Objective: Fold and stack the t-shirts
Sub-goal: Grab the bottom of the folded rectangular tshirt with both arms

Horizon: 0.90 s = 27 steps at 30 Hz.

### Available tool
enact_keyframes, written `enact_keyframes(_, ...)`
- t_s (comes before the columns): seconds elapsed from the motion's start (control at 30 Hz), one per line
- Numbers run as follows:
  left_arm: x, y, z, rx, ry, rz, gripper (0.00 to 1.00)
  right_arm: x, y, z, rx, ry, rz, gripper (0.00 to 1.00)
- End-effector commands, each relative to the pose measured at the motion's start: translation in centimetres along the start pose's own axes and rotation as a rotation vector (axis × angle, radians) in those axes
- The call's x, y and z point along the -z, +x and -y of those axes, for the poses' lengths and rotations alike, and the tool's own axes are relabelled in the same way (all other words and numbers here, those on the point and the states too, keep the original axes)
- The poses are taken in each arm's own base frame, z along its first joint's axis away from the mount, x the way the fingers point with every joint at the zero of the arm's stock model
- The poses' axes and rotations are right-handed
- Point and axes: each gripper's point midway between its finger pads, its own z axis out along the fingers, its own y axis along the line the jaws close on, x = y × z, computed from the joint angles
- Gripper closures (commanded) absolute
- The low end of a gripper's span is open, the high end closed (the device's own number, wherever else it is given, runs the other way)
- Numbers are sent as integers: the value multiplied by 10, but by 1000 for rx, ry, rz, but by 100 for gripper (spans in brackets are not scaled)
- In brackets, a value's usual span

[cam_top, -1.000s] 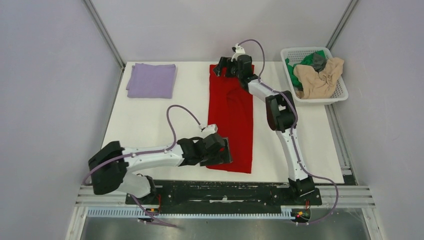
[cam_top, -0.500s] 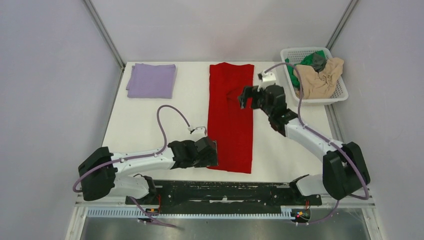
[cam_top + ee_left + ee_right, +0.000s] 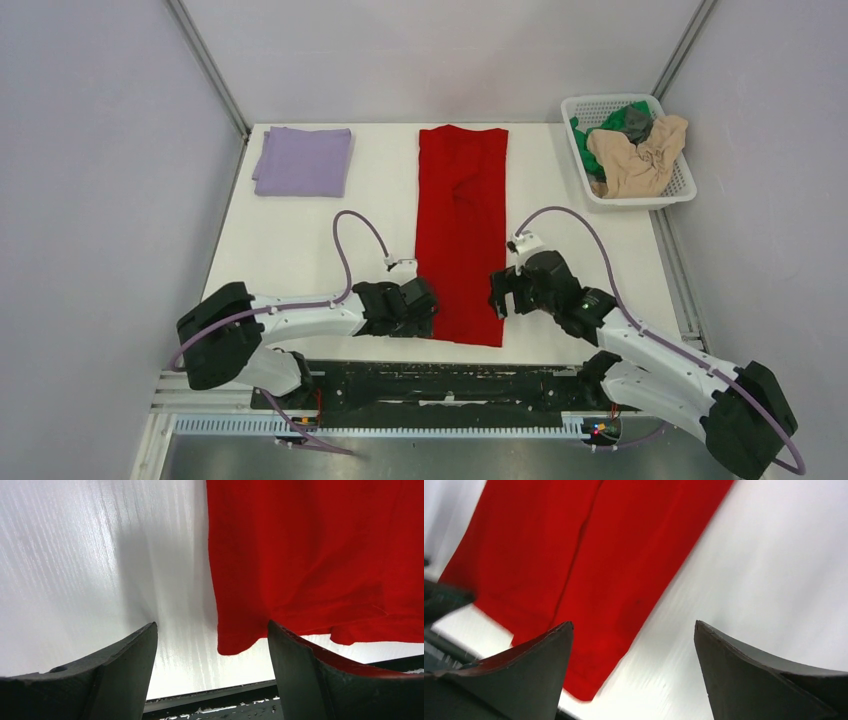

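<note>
A bright red t-shirt (image 3: 461, 230) lies folded into a long strip down the middle of the white table (image 3: 300, 240). My left gripper (image 3: 425, 304) is open at the strip's near left corner (image 3: 235, 642), which lies between its fingers. My right gripper (image 3: 497, 294) is open at the strip's near right corner (image 3: 584, 687); the corner lies by its left finger (image 3: 524, 670). A folded lavender t-shirt (image 3: 303, 160) lies at the far left. Beige (image 3: 635, 155), green (image 3: 624, 113) and dark grey (image 3: 636, 124) shirts sit crumpled in the basket.
A white mesh basket (image 3: 678, 186) stands at the far right corner of the table. Grey walls close the table in on three sides. The black rail with the arm bases (image 3: 450, 385) runs along the near edge.
My right arm has swung from the red shirt's far end down to its near right corner. My left gripper has shifted slightly left at the near left corner.
</note>
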Motion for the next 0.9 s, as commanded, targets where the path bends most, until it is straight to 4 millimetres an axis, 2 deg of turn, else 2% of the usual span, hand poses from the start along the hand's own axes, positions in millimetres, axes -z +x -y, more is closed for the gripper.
enact_keyframes(0.0,-8,-6,6,-19,10,26,16,16,41,-32,68,-189,-116,10)
enact_keyframes(0.2,-11,-7,0,-47,-41,25,24,21,84,-43,93,-226,-224,20)
enact_keyframes(0.4,-14,-5,1,-50,-49,11,35,20,104,-48,114,-197,-270,29)
enact_keyframes(0.57,-17,1,0,-46,-44,-11,41,12,110,-40,114,-105,-255,39)
enact_keyframes(0.73,-20,7,-7,-57,-67,-30,51,8,107,-29,82,-22,-238,65)
enact_keyframes(0.8,-20,8,-12,-60,-83,-30,59,10,109,-29,76,-29,-241,72)
enact_keyframes(0.87,-19,10,-20,-67,-105,-30,67,14,113,-25,75,-19,-250,73)
